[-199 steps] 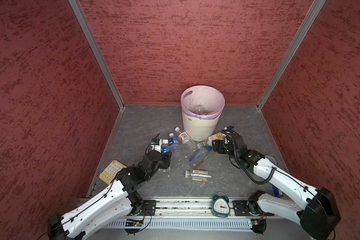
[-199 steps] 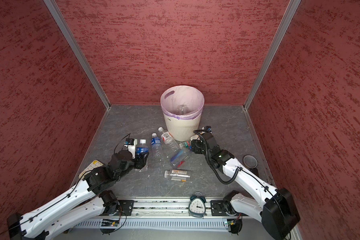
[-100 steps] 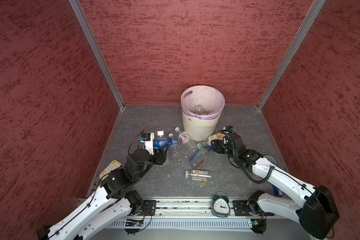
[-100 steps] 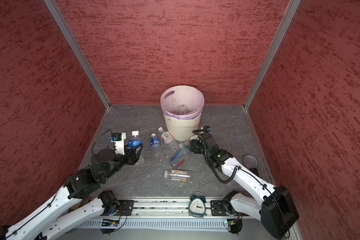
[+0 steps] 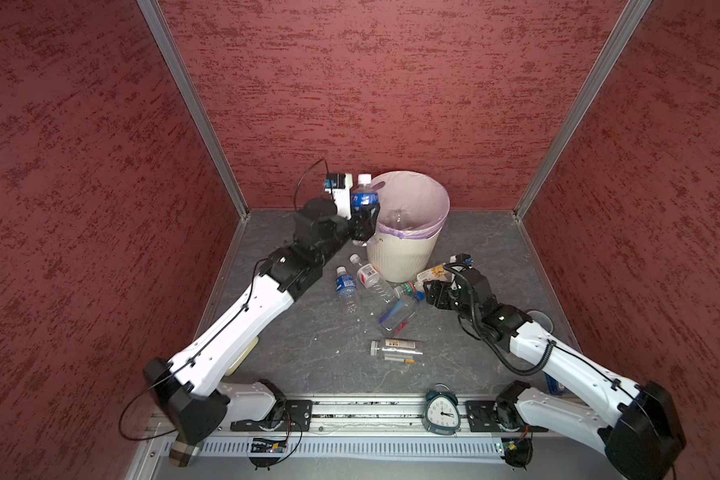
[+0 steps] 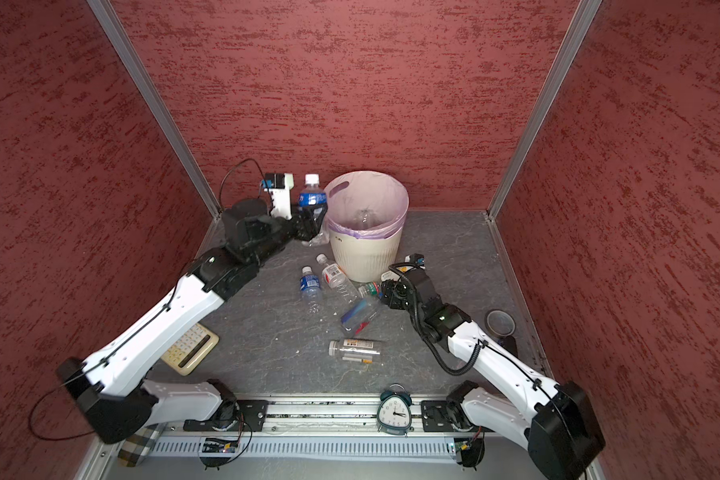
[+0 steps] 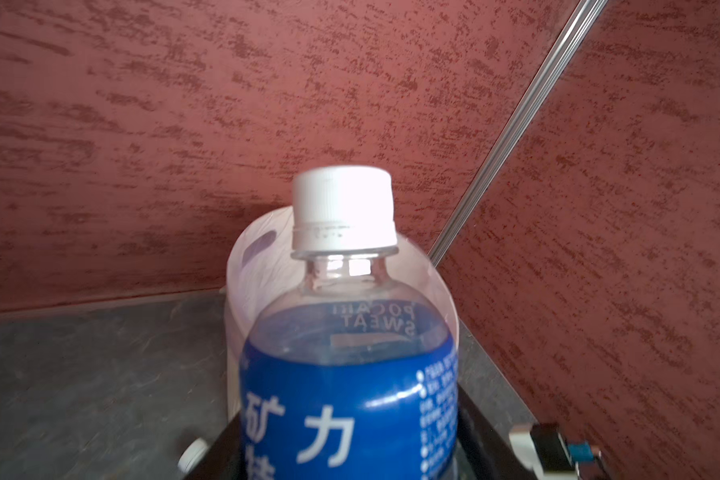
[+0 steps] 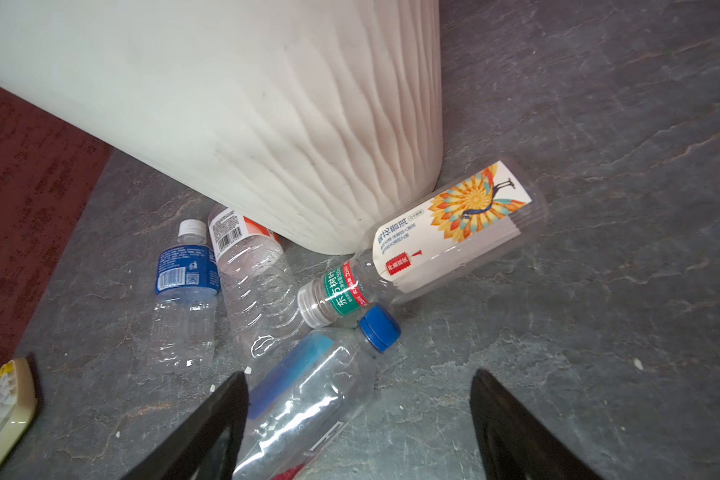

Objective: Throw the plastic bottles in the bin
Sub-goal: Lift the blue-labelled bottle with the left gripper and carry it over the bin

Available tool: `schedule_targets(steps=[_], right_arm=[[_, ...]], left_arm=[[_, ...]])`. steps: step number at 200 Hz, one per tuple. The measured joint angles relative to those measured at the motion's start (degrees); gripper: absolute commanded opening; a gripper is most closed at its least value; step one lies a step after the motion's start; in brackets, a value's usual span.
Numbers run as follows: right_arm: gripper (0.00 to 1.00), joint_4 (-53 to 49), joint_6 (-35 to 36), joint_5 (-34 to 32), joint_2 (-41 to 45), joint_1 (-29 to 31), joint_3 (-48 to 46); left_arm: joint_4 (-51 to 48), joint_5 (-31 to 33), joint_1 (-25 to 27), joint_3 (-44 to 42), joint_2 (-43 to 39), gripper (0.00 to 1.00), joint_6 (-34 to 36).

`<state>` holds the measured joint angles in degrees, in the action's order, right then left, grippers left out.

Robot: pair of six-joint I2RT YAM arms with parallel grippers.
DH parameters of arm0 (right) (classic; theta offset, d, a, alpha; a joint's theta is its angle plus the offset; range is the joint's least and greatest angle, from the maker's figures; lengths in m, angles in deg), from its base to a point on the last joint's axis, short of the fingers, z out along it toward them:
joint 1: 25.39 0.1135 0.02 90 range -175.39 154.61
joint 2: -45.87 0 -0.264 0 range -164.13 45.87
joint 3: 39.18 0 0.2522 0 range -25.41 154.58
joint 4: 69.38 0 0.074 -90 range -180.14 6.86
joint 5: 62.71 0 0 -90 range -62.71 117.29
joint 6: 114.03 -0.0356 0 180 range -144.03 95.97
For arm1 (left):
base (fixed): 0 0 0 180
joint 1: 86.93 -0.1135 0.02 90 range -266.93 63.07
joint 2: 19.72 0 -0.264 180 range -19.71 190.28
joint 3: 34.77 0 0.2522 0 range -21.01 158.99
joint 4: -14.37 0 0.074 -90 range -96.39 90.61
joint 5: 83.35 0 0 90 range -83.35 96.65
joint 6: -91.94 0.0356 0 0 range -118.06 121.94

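Note:
My left gripper (image 5: 360,227) (image 6: 311,224) is shut on a blue-labelled plastic bottle (image 5: 365,198) (image 7: 341,382) with a white cap. It holds the bottle upright in the air beside the left rim of the bin (image 5: 400,257) (image 6: 366,259) (image 8: 267,104). One clear bottle (image 5: 398,218) lies inside the bin. My right gripper (image 5: 431,293) (image 8: 357,376) hangs open low over the floor, its jaws above and to the right of a blue-capped bottle (image 8: 308,395) (image 5: 398,313). Beside it lie a white-orange labelled bottle (image 8: 445,232), a red-white one (image 8: 246,266) and a blue one (image 8: 184,291).
A clear bottle (image 5: 395,348) lies alone nearer the front. A teal alarm clock (image 5: 442,411) stands on the front rail. A cream keypad (image 6: 190,347) lies under my left arm, and a tape roll (image 6: 500,322) sits by the right wall. Red walls close in three sides.
My left arm has lifted the blue-labelled bottle off the floor and carried it up and back to the bin's left rim. The right arm has hardly moved.

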<state>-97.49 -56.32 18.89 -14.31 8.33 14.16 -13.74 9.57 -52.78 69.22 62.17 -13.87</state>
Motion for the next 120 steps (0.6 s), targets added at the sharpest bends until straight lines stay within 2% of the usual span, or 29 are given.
schedule_targets(steps=[13,24,40,57,85,120], right_arm=[[0.84,0.0,-0.3,0.0,1.0,0.3,-0.1],[0.84,0.0,-0.5,0.0,1.9,0.6,-0.1],[0.85,-0.2,-0.9,-0.1,3.4,1.0,-0.1],[0.85,-0.6,-1.2,-0.2,5.0,1.4,-0.1],[0.86,-1.4,-1.6,-0.4,7.0,1.6,-0.4],[0.9,-2.6,-2.3,-1.1,5.6,1.7,-1.0]], left_arm=[[0.3,-3.1,-1.9,11.0,9.0,0.86,-0.1],[-0.3,-5.1,-3.2,19.9,16.0,1.0,-0.3],[-3.2,-7.1,-4.5,33.5,26.4,1.0,-0.2],[-6.2,-8.4,-5.5,40.5,32.5,1.0,-0.2],[-8.7,-9.6,-6.0,38.3,32.7,0.99,-0.1],[-8.1,-10.4,-5.9,30.1,25.8,0.99,0.3]])
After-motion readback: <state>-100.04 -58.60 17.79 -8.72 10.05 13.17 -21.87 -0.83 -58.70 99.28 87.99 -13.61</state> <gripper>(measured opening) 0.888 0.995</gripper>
